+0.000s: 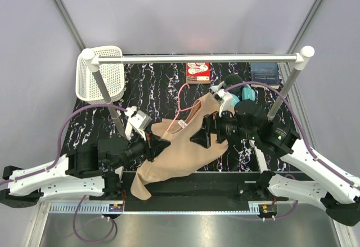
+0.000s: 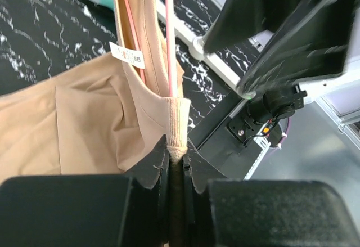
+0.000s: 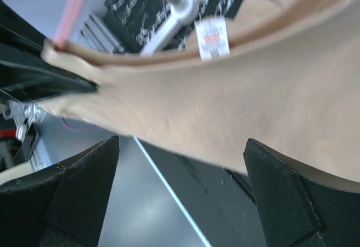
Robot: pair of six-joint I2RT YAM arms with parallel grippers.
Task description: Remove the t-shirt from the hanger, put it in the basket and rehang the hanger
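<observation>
Tabletop [image 1: 163, 84] black with white veining. t-shirt [image 1: 180, 160], tan, slumps across the middle from near left to far right, partly lifted between the two arms. hanger [image 1: 179, 109], thin pink wire, sits inside the neck opening, and its wire shows on the far side of the fabric.

left gripper [image 1: 153, 146] is pressed together, pinching the ribbed collar edge. From the left wrist, the pink wire enters the collar just beyond the fingertips [image 2: 152, 165]. A white label [image 2: 128, 54] hangs inside the neck.

right gripper [image 1: 207, 131] is at the shirt's right side, jaws spread wide. Fabric spans the gap beyond its fingers [image 3: 84, 196]; cannot tell whether it touches them.

White rail [image 1: 197, 58] crosses the far side, with a white basket [image 1: 101, 72] at far left and a red box [image 1: 198, 72] beneath the rail.
</observation>
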